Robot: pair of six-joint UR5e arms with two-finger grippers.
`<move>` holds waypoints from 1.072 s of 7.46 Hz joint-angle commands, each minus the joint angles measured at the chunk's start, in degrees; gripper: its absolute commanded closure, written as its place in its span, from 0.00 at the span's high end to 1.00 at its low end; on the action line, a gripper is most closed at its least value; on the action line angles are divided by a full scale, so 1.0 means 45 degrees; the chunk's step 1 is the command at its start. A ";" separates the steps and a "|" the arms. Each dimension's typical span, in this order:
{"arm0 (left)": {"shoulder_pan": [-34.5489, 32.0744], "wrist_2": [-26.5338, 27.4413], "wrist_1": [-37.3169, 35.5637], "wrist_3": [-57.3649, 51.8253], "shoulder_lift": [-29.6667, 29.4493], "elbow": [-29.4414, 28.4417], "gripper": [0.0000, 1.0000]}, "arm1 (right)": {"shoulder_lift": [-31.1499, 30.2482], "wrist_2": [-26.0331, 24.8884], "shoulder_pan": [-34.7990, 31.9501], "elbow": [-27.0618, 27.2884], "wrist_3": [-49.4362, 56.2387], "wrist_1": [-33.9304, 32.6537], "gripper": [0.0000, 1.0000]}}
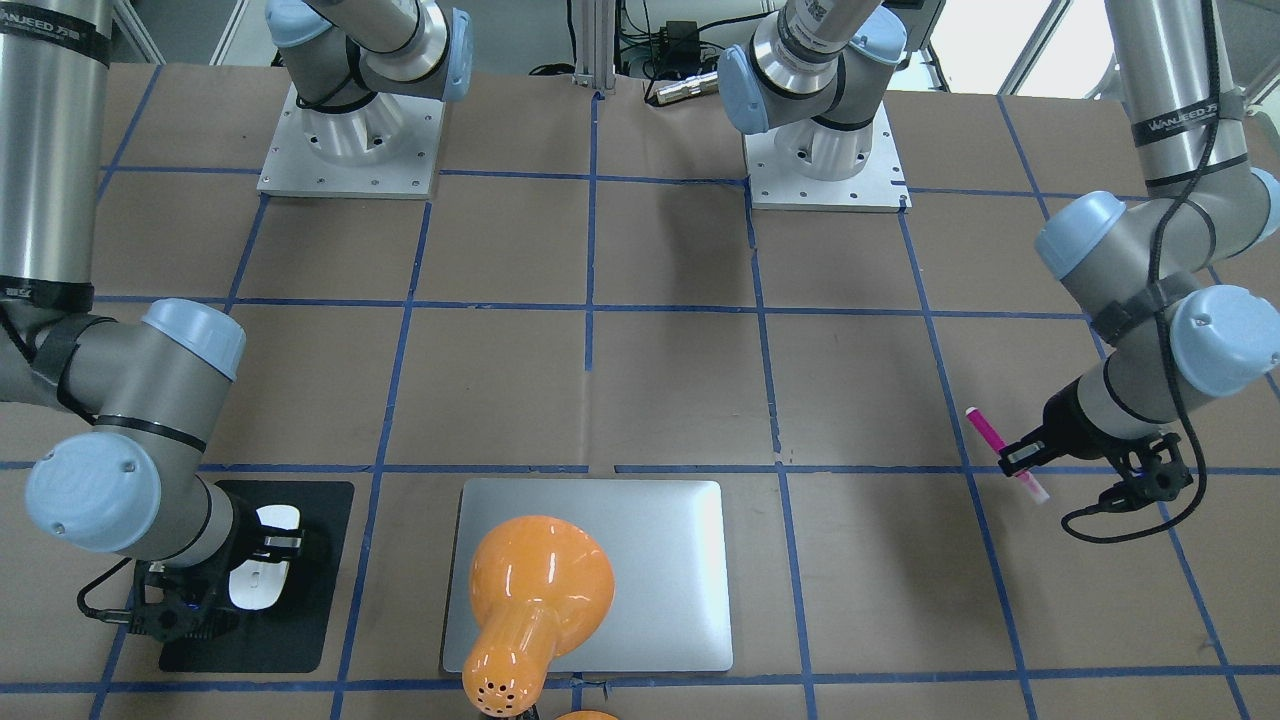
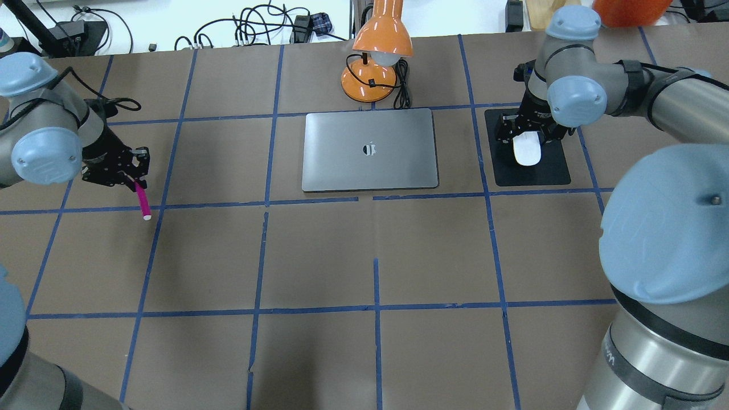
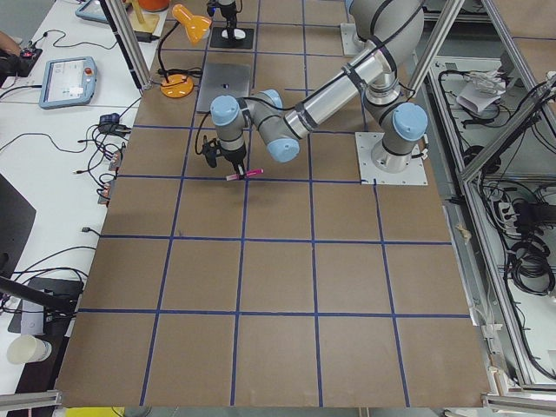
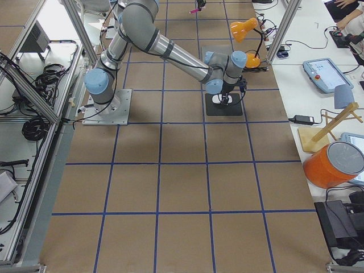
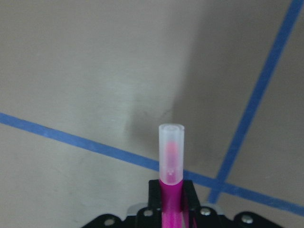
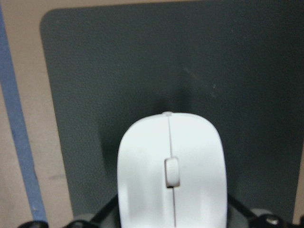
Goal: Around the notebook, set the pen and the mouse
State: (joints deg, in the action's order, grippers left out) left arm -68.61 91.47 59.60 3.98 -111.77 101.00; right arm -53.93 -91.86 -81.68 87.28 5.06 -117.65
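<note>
Glossy oval mouse (image 6: 171,175) on grainy black mat (image 6: 142,57); cylindrical pen (image 5: 171,152) ends translucent.

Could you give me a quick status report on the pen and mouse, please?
Left claw shut on pen, well left of notebook. Right claw shut on mouse over black mat. Orange lamp at notebook's far edge.

From the front the lamp (image 1: 540,580) hides part of the notebook (image 1: 660,540), and in the wrist views the bottom edge cuts off the mouse (image 6: 171,156) and the pen (image 5: 170,156).
</note>
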 commanded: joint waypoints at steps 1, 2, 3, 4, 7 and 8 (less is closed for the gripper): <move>-0.2165 -0.0656 0.0233 0.5050 0.0325 -0.0120 0.00 | 0.0011 -0.0017 0.0026 0.0116 0.0164 0.0109 0.66; -0.3258 -0.0677 0.0233 0.6793 0.0423 0.0015 0.00 | 0.0011 -0.0075 0.0026 0.0156 0.0183 -0.0007 0.79; -0.4177 -0.0677 0.0078 0.8860 0.0231 0.0055 0.00 | 0.0011 -0.0076 0.0045 0.0156 0.0183 0.0050 1.00; -0.5095 -0.0658 -0.0097 1.0273 0.0093 0.0056 0.00 | -0.0027 -0.0095 0.0045 0.0137 0.0164 0.0070 1.00; -0.6700 -0.1732 -0.0118 1.4203 -0.0044 0.0095 0.00 | -0.1058 0.0040 0.0065 -0.1185 0.0105 0.2089 1.00; -0.7383 -0.1713 -0.0118 1.5102 -0.0064 0.0095 0.00 | -0.1856 0.0119 -0.0071 -0.1810 -0.0030 0.3551 1.00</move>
State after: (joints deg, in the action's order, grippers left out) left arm -98.14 84.25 59.08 65.83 -111.83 101.40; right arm -58.47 -91.80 -81.47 82.69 5.41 -109.10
